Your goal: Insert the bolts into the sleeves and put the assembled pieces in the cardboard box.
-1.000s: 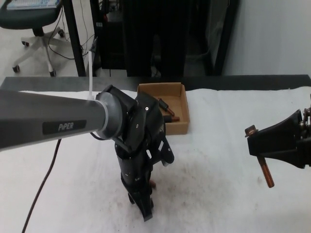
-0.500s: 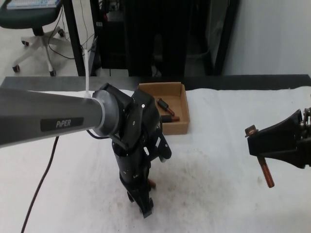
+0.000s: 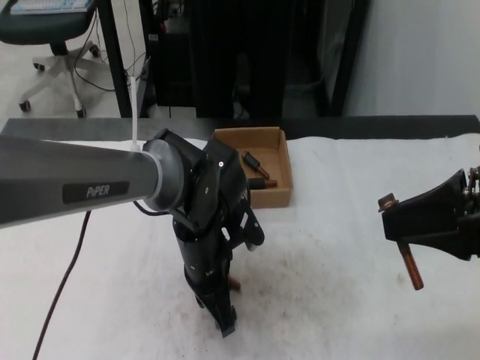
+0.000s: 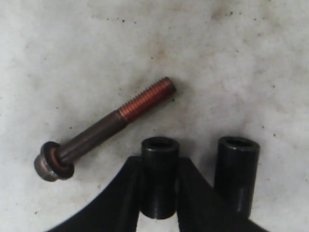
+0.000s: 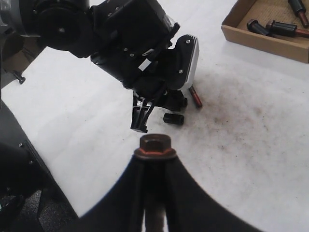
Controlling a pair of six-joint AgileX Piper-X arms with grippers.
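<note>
**Black sleeve [image 4: 160, 176] in left gripper [image 3: 221, 319]; copper bolt [image 3: 410, 268] in right gripper [image 5: 154, 164]**

The black sleeve sits btwn the left gripper's fingers [image 4: 130, 193], which press it on both sides. Its open end faces the wrist cam. A 2nd sleeve [image 4: 236, 174] is just beside it, outside the fingers, on the stained white cloth [image 3: 337, 315]. A loose bolt [image 4: 104, 128] lies flat on the cloth near both sleeves w/o touching them; it has a washer at the head.

All this is in front of the cardboard box [image 3: 274, 197], a bit apart from it. The box holds a few assembled pcs [image 5: 282, 28].

The right gripper is well right of the box, above the cloth. Its jaws are narrow on the copper bolt's shank just under the head, thread end hanging down, tilted.
</note>
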